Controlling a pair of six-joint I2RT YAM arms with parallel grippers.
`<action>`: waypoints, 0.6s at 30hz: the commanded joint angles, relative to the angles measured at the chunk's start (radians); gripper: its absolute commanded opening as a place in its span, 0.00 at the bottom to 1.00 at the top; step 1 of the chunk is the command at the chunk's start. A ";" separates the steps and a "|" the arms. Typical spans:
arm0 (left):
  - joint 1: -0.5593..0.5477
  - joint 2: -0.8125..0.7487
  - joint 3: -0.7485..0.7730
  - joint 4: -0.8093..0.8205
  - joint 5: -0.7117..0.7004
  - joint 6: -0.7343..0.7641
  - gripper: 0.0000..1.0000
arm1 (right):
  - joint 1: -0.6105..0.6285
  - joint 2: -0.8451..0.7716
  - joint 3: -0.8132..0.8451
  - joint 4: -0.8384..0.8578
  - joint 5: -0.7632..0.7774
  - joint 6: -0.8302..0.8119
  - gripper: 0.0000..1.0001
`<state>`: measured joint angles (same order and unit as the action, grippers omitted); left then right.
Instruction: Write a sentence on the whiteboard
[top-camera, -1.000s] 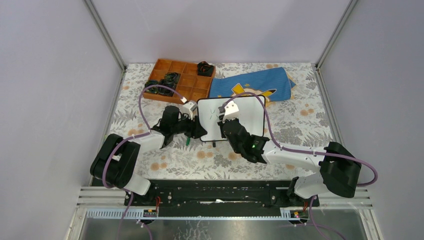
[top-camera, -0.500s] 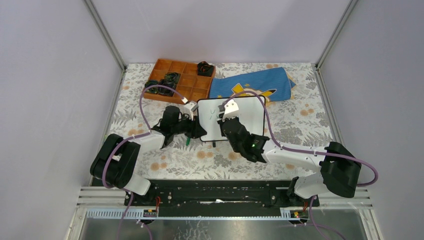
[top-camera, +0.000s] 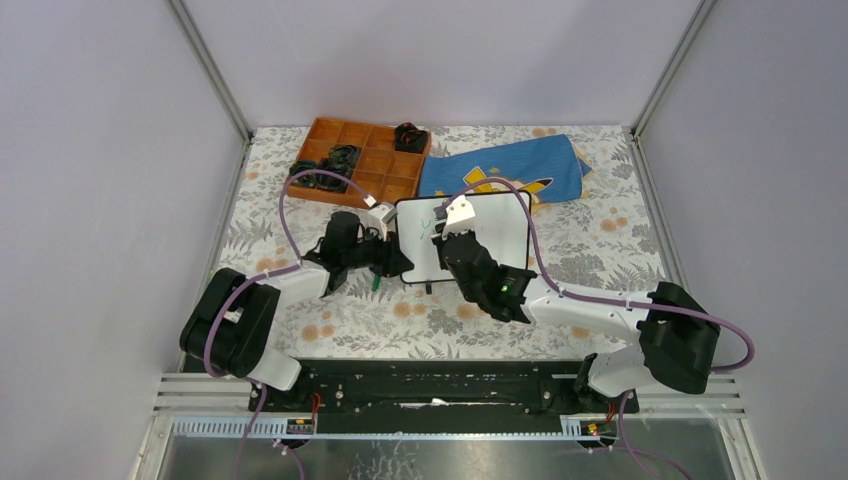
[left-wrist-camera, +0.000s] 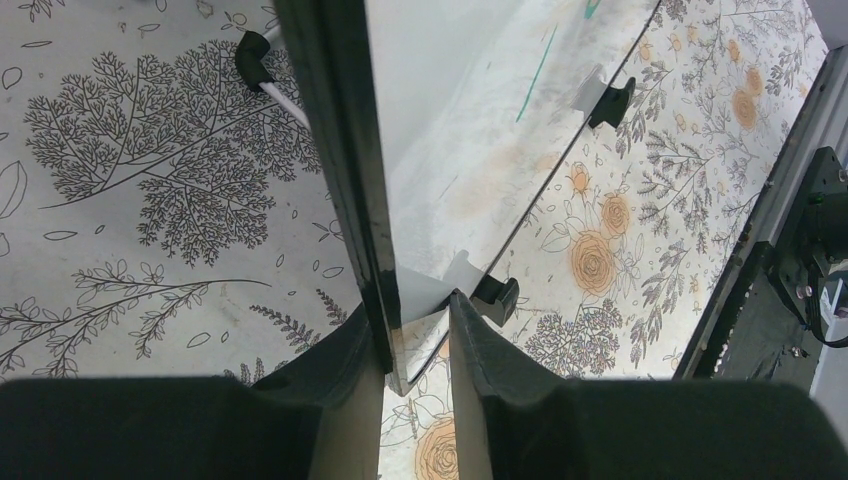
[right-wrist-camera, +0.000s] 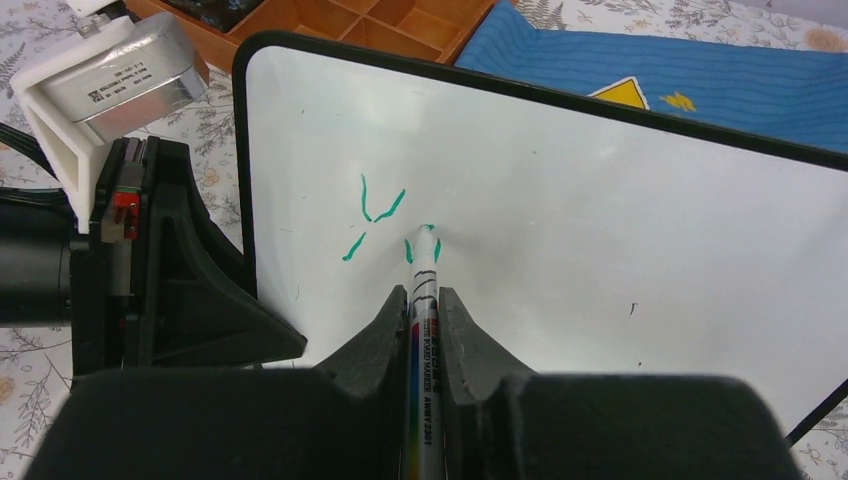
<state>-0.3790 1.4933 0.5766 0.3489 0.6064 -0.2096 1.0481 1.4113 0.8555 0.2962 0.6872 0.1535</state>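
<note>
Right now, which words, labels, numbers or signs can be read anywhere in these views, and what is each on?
"Y", green marker strokes, with a second letter barely begun: on the small white black-framed whiteboard.
Black print along the white marker barrel in the right gripper: too small to read.
Label on the silver box: blurred, unreadable.

Right gripper (right-wrist-camera: 424, 296), clamped on the marker (right-wrist-camera: 421, 400), has slid a little farther up the whiteboard (top-camera: 500, 230) over the past second, toward its far edge. The nib now rests just ahead of its fingers, right of the first green strokes of the sentence (right-wrist-camera: 366, 205). Left gripper (left-wrist-camera: 415, 322) has narrowed its jaws onto the board's frame edge, now pinched between its fingers.
</note>
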 joint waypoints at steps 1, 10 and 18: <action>-0.004 -0.011 0.025 0.002 -0.031 0.030 0.32 | -0.007 0.017 0.042 0.012 -0.013 0.004 0.00; -0.005 -0.011 0.028 -0.005 -0.034 0.031 0.32 | -0.007 0.023 0.039 0.003 -0.040 0.017 0.00; -0.006 -0.010 0.029 -0.012 -0.038 0.035 0.33 | -0.007 -0.026 0.024 -0.003 -0.021 0.026 0.00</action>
<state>-0.3801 1.4929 0.5797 0.3458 0.6052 -0.2096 1.0481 1.4227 0.8555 0.2951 0.6430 0.1658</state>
